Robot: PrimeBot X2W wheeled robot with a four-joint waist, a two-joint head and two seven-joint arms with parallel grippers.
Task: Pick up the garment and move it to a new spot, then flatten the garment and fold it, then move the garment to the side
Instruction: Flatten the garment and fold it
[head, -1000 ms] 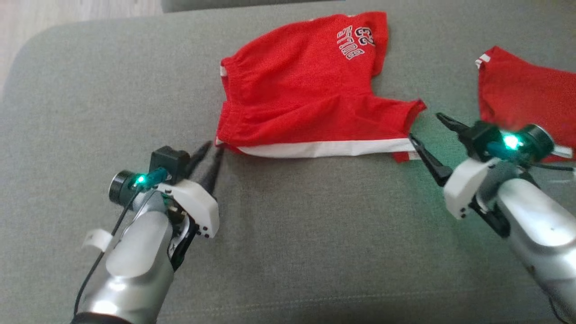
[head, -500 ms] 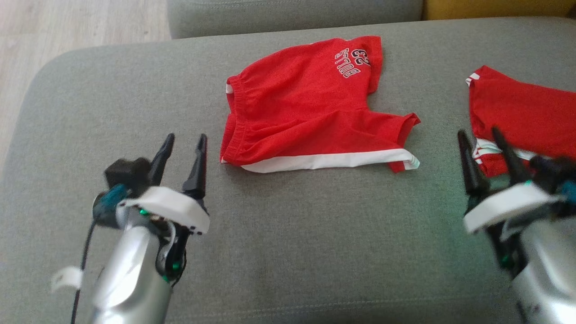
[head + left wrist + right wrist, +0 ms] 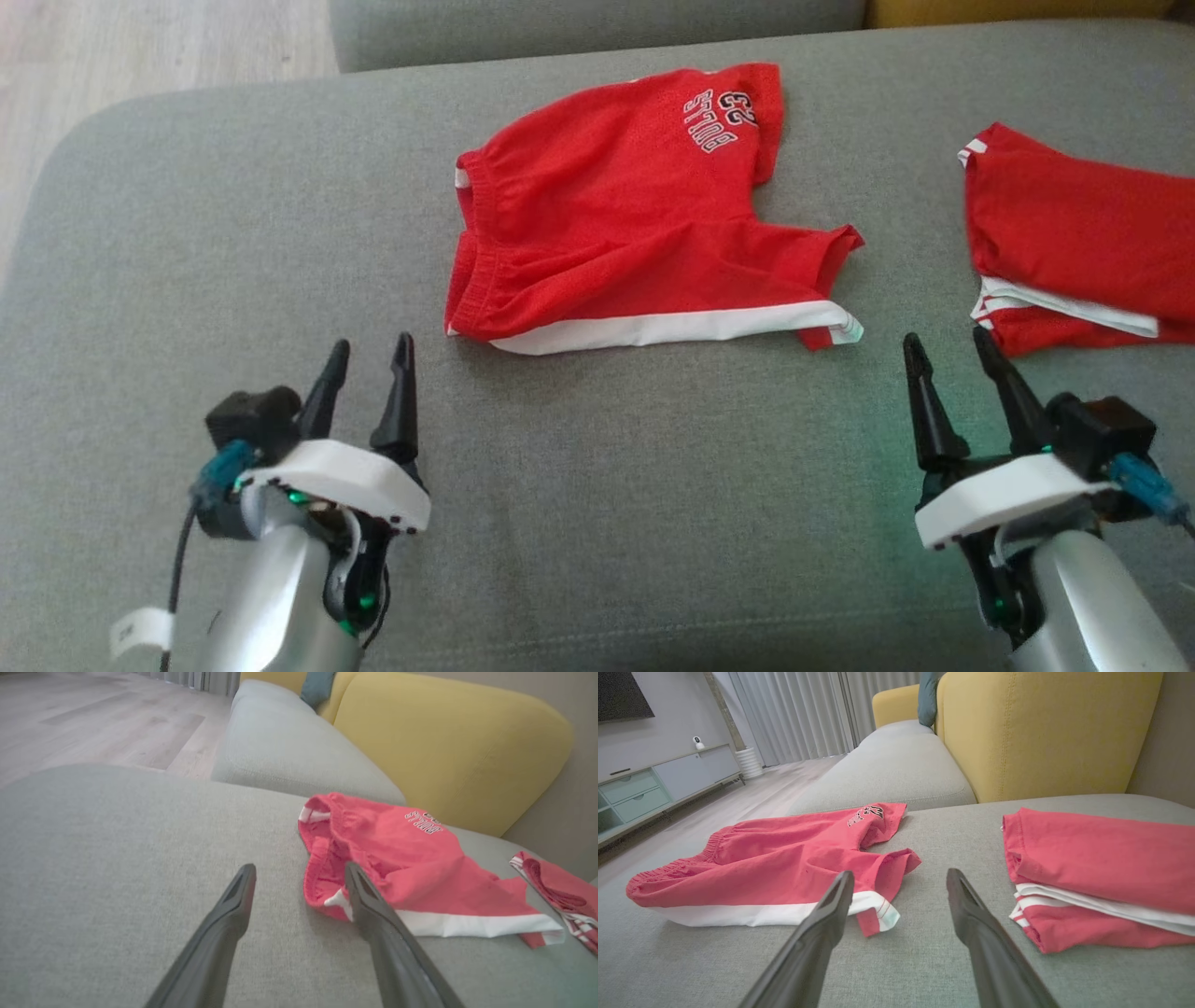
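Where the shorts [image 3: 635, 224] are lying: spreading flat on the grey sofa [image 3: 597, 523], waistband facing the robot's left, white-trimmed edge facing the hands, printed leg on the far side.
Left hand [image 3: 372, 343]: standing wide open and holding nothing, pointing away from the robot over bare sofa.
Shorts from left hand: lying ahead and to its right, near but apart. In the left wrist view the waistband corner is showing just beyond the right-side tip.
Right hand [image 3: 945, 338]: gaping just as wide and gripping nothing, also pointing away over bare sofa.
Shorts from right hand: lying ahead and to its left, the white hem corner being the nearest part, near but not touching.
Pile [image 3: 1074, 243]: folded red and white cloth resting ahead and to the right of the right hand, well apart from the shorts.
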